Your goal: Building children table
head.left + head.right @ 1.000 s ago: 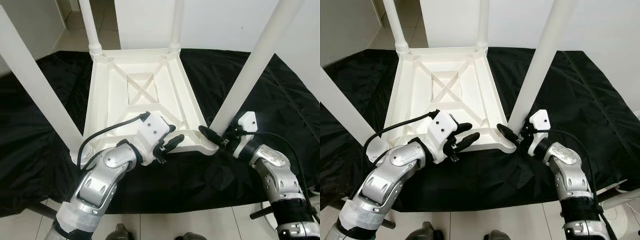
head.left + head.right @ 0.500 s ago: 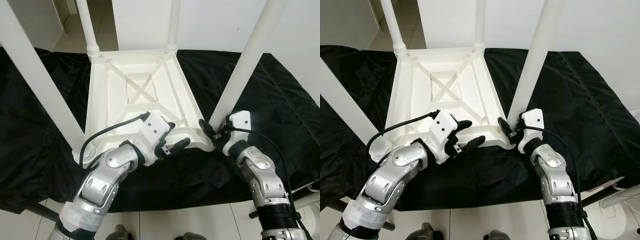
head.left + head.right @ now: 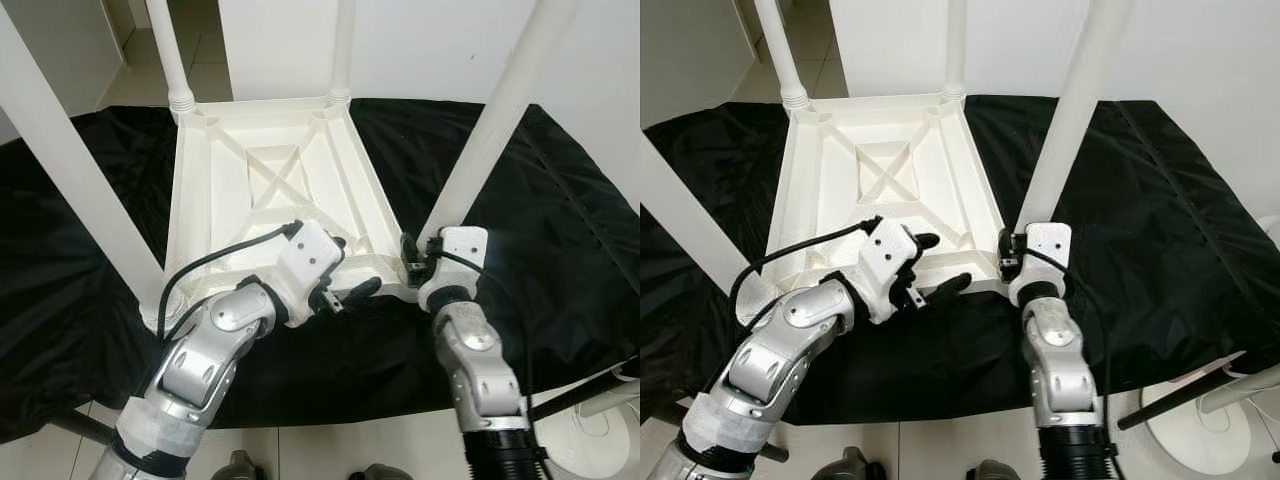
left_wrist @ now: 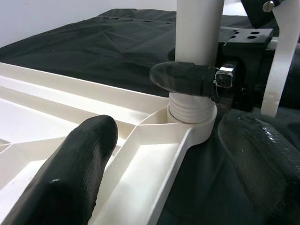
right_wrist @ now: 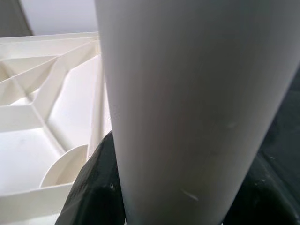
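- The white table top [image 3: 262,185] is lying upside down on a black cloth [image 3: 560,240], its ribbed underside facing up, with four white legs standing in the corner sockets.
- The near-right leg [image 3: 490,130] is rising from the corner socket [image 4: 191,123] at about 4 o'clock of the top; its long axis is running near upright, leaning slightly toward 1 o'clock in the head view.
- The right gripper [image 3: 412,262] is clamping the base of this leg just above the socket; one finger [image 4: 183,78] is wrapping across the leg's front, the leg pressed between both fingers in the right wrist view.
- The left gripper [image 3: 340,285] is sitting at 9 o'clock of that socket, fingers spread apart and straddling the top's near rim, holding nothing.
- Judgement: the right arm is nearer, so seating or twisting the leg falls to it, the left steadying the top.
- Pale tiled floor [image 3: 330,450] is bordering the cloth; a white wall [image 3: 420,45] is standing at 12 o'clock.
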You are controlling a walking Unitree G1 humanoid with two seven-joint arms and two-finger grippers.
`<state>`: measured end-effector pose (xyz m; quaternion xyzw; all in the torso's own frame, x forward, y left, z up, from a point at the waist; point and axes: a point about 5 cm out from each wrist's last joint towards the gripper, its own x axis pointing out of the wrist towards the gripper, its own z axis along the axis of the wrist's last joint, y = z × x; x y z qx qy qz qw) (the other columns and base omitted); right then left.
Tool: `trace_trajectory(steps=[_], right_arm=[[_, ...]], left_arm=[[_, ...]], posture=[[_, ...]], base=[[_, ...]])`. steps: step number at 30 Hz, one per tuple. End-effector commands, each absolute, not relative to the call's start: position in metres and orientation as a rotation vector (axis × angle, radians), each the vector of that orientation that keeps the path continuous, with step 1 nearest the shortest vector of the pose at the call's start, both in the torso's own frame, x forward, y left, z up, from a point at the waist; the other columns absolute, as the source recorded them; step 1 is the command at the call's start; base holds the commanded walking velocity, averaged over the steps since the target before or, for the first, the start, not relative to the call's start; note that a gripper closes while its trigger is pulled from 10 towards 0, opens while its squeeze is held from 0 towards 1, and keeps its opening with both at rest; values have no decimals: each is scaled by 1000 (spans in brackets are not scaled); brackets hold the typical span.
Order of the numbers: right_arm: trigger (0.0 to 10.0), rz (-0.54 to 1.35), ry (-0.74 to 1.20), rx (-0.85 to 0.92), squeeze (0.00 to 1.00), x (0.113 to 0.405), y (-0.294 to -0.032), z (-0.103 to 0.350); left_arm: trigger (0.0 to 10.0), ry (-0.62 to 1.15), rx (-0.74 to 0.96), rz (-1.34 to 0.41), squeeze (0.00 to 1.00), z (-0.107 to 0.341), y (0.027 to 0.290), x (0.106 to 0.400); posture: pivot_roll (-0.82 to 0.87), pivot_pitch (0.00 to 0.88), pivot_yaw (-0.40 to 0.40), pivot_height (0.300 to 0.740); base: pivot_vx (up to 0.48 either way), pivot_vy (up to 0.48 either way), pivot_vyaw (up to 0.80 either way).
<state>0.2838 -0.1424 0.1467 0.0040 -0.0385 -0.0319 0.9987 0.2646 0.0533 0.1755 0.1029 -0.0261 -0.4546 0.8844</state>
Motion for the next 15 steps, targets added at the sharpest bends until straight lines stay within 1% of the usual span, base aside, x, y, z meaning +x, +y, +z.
trace_trajectory(steps=[1,2,3,7,8,13,14,15], right_arm=[[10000,-103,-56,10,0,281,-139,141],[10000,-103,-56,10,0,281,-139,141],[10000,-98,-69,12,27,281,-135,144],[10000,-90,-71,6,27,280,-133,146],[10000,-71,-86,5,1000,280,-135,149],[10000,47,-132,-18,1000,281,-149,156],[10000,47,-132,-18,1000,281,-149,156],[10000,64,-136,-21,784,281,-152,157]], left_arm=[[10000,-62,231,-864,0,177,58,272],[10000,-62,231,-864,0,177,58,272],[10000,-65,239,-851,0,178,58,273],[10000,-70,244,-849,0,178,58,273],[10000,-75,249,-838,0,179,58,274],[10000,-86,272,-820,0,180,58,275],[10000,-86,272,-820,0,180,58,275],[10000,-86,270,-821,0,180,57,275]], posture=[[-113,43,20,740],[-113,43,20,740],[-113,43,20,740],[-113,43,20,740],[-112,43,24,740],[-110,40,24,740],[-110,40,24,740],[-110,40,24,740]], base=[[0,0,0],[0,0,0],[0,0,0],[0,0,0],[0,0,0],[0,0,0],[0,0,0],[0,0,0]])
